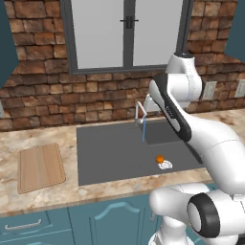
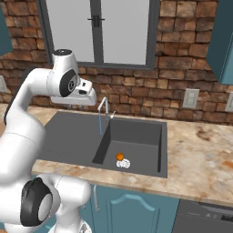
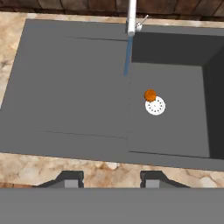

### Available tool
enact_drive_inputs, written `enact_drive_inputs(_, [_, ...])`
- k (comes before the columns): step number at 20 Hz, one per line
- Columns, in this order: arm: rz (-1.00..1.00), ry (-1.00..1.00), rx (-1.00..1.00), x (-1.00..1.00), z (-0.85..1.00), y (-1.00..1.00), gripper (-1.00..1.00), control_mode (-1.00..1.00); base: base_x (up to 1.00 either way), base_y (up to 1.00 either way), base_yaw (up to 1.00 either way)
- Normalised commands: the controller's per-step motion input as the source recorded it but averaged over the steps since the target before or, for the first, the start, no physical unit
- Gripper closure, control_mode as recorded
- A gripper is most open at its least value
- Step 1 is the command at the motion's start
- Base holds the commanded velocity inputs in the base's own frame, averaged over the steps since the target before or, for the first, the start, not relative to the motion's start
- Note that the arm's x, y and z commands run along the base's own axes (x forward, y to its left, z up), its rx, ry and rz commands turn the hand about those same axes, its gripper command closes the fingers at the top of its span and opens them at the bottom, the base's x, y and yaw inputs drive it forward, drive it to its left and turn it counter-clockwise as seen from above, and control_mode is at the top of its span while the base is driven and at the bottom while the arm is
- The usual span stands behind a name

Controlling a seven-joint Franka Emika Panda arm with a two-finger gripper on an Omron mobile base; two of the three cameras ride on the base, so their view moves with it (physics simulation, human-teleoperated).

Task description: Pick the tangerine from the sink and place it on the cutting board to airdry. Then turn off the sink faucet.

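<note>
Tangerine point(image 3: 150, 95) in sink point(image 3: 70, 87), touching drain point(image 3: 155, 106), right of faucet stream point(image 3: 127, 57)

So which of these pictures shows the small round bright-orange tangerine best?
The hand view: it looks straight down on the small round bright-orange tangerine beside the white drain disc. Both base views show it smaller.

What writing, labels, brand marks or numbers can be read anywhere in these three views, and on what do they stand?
None: no readable text in any view.
The cutting board shows grain lines only.
The sink, the sink faucet and the tangerine carry no markings.
The drain disc shows only perforations.
The wall outlets are blank plates.
The robot arm bears no visible logo.
</note>
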Motion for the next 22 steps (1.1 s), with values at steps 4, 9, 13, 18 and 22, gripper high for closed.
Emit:
enact_drive_inputs(4, [0.0, 0.0, 0.0, -0.04, -0.01, 0.0, -1.0, -1.0, 0.0, 0.0, 0.0])
enact_drive_inputs(9, [-0.01, 0.02, 0.01, -0.16, -0.15, -0.01, -1.0, -1.0, 0.0, 0.0, 0.0])
enact_drive_inputs(13, [-0.04, 0.04, 0.0, -0.18, -0.2, -0.12, -1.0, -1.0, 0.0, 0.0, 0.0])
enact_drive_inputs(18, [-0.01, 0.0, 0.0, -0.24, -0.16, -0.3, -1.0, -1.0, 0.0, 0.0, 0.0])
enact_drive_inputs(22, [0.0, 0.01, 0.0, -0.18, -0.12, -0.34, -1.0, -1.0, 0.0, 0.0, 0.0])
